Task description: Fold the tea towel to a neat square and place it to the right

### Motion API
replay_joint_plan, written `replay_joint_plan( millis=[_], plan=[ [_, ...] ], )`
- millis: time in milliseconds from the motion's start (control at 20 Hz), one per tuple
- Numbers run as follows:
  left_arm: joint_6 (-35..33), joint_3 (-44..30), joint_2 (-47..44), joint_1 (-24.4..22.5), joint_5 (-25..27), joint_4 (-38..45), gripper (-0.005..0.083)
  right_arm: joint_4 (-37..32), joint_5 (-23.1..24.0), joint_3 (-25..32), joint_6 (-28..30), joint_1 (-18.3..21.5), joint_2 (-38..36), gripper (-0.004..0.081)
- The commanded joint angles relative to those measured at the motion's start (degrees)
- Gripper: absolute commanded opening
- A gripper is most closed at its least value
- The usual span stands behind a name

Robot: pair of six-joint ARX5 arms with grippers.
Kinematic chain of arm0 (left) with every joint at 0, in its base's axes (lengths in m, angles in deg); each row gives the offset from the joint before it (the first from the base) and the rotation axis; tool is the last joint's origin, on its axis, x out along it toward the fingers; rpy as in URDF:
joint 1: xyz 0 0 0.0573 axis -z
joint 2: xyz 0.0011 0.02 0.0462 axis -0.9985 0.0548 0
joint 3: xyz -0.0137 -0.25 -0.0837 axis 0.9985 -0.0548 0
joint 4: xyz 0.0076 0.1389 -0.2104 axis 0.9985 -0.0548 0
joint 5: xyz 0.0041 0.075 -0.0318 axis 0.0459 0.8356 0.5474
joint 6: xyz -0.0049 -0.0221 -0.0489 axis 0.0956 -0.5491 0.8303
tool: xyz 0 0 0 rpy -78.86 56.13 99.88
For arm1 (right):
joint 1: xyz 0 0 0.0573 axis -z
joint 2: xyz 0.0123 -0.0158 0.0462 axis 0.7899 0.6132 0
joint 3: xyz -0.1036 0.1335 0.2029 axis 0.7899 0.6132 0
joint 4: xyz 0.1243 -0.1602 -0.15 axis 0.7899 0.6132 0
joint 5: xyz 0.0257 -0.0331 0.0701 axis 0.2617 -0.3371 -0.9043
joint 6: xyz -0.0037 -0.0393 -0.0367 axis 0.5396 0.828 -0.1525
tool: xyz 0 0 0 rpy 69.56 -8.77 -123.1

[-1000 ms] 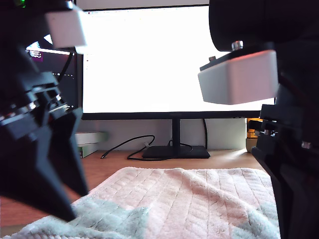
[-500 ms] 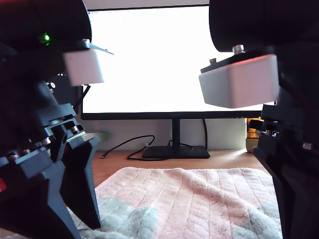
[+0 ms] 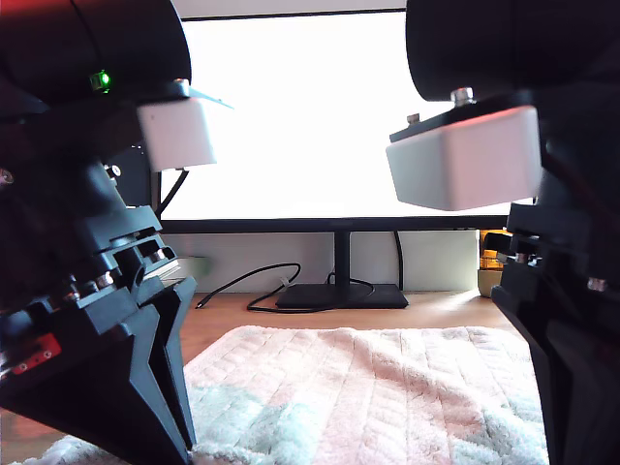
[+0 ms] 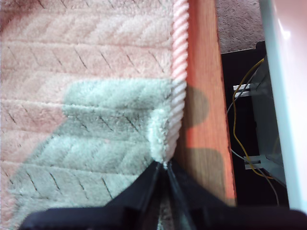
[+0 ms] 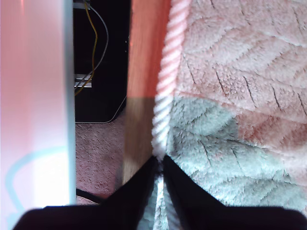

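1. My first hand [image 4: 165,165]: the jaws are nearly closed and pinch the corded hem of the tea towel [image 4: 86,96] at a mint-green patch, where the pile bunches up just ahead of the tips.
2. My second hand [image 5: 159,160]: the jaws are likewise drawn narrow and grip the twisted hem at the towel's edge, beside another green patch.
3. Tea towel: it lies spread on the wooden bench [image 3: 218,320], pink-white with a ribbed chevron weave. In both wrist views the gripped hem runs along the bench's edge.
4. Exterior view: the towel fills the lower middle, with one black arm [image 3: 97,320] at the exterior view's left and another [image 3: 562,320] at its right.
5. Background: a bright monitor [image 3: 310,116] stands on its base behind the towel, well apart from it, with a black cable [image 3: 242,286] looped on the bench.
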Motion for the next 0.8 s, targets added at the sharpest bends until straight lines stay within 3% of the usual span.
replay_joint_plan(
  millis=[0,300,550,750],
  plan=[
    [-0.2,-1.8,2.5,-0.1,0.8,-3.5,-0.0024,1.1,1.7,1.5,0.0,0.1,2.2,-0.0013],
    [2.4,3.7,2.4,-0.1,0.7,-16.4,-0.0024,7.4,1.6,-2.1,-0.3,0.1,2.2,-0.0013],
    [5.1,5.7,2.4,0.0,-3.1,-24.4,-0.0024,14.4,-3.4,-3.1,-4.6,0.1,2.2,-0.0013],
    [6.3,7.7,2.4,0.0,-6.8,-30.9,-0.0024,19.8,-7.8,-4.0,-4.7,-0.2,2.2,-0.0013]
  ],
)
